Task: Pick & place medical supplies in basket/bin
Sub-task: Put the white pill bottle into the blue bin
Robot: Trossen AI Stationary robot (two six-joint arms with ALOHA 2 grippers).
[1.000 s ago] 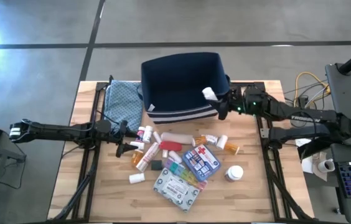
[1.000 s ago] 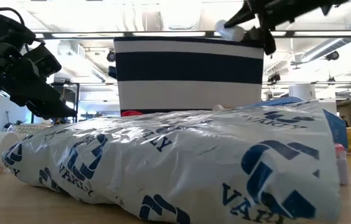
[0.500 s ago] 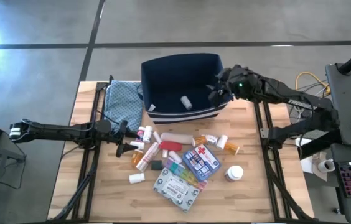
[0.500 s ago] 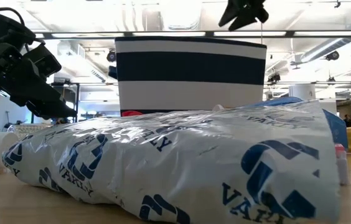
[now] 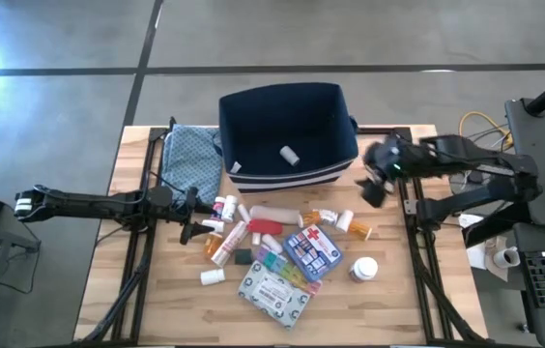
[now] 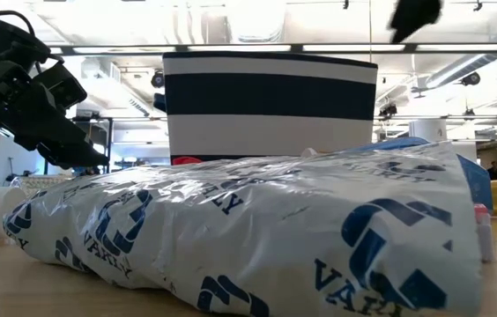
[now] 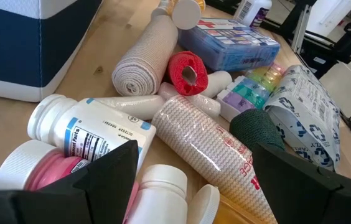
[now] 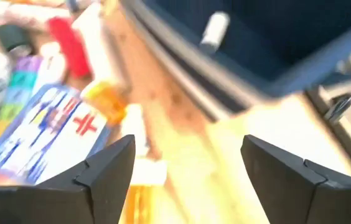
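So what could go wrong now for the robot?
The supplies lie crowded and touching, so the right gripper's open fingers might nudge neighbours or grab two at once. The left gripper sits at the pile's edge, so the arms could bump there. Round bottles could roll away.

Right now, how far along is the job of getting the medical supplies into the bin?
Barely started. One small white bottle lies inside the navy bin. Nothing is in hand: the right gripper is open and empty beside the bin, the left gripper is open by the pile. The pile of supplies is left on the table.
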